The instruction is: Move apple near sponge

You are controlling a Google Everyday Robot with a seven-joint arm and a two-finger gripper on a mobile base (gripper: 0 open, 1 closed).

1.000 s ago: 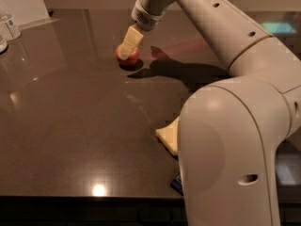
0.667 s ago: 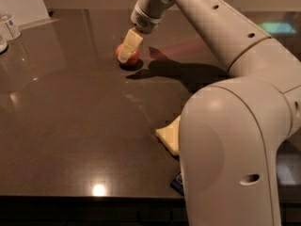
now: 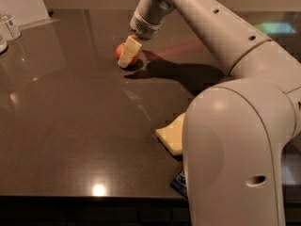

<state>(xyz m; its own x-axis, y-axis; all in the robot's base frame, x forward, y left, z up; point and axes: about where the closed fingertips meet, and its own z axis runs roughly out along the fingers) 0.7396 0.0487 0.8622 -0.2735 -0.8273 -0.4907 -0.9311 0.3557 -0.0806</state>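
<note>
The small red-orange apple [image 3: 122, 53] sits on the dark tabletop [image 3: 70, 126] at the far middle. My gripper [image 3: 129, 52] reaches down from the upper right, is right at the apple and covers its right side. The pale yellow sponge [image 3: 170, 135] lies flat on the table well nearer and to the right of the apple. Its right part is hidden behind my arm's large white body [image 3: 235, 154].
A dark blue snack wrapper [image 3: 179, 183] peeks out at the table's front edge beside my arm. Clear containers [image 3: 9, 27] and a white panel [image 3: 21, 1] stand at the far left. The arm's shadow falls right of the apple.
</note>
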